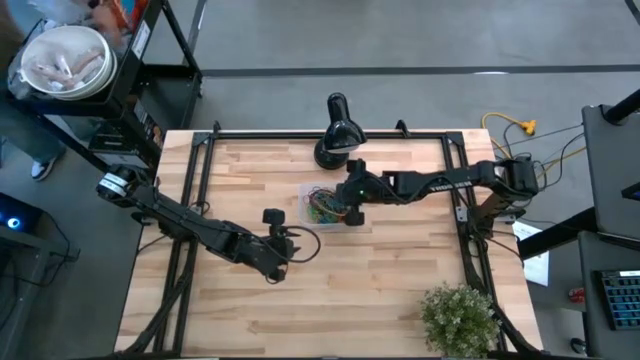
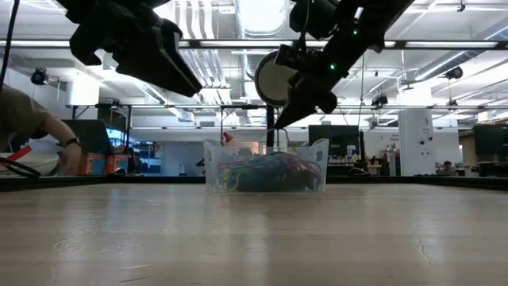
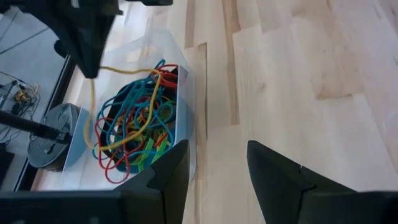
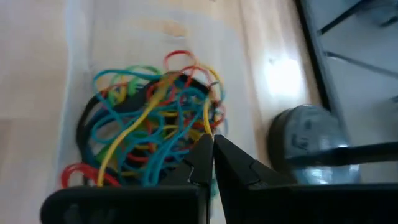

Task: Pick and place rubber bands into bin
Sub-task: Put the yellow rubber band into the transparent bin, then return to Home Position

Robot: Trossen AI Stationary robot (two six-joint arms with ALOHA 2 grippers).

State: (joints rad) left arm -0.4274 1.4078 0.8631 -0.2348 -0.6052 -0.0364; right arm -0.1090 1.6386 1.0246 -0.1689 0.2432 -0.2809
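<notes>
The bin [image 1: 303, 193] is a small clear tray on the far middle of the table, holding a tangle of coloured rubber bands [image 1: 322, 207]. The bin [image 2: 317, 152] and the pile [image 2: 266, 173] also show in the low view. My right gripper [image 4: 212, 144] hangs over the bin's right side, shut on a yellow band. The left wrist view shows my right gripper [image 3: 87, 65] above the pile [image 3: 134, 124] in the bin [image 3: 185, 115]. My left gripper [image 3: 217, 158] is open and holds nothing; it hovers over bare table left of the bin [image 1: 273, 222]. My right gripper pinches one yellow rubber band [image 4: 207, 121] between its shut fingertips, coming from above and pointing down. The band [image 3: 93, 102] hangs slack below the fingers. Its lower part lies among the other bands in the bin.
A black lamp with a round base [image 1: 337, 140] stands just beyond the bin at the far edge. A potted plant [image 1: 460, 315] sits at the near right corner. A person [image 2: 32, 127] bends behind the table on the low view's left. Bare wood lies near and left of the bin.
</notes>
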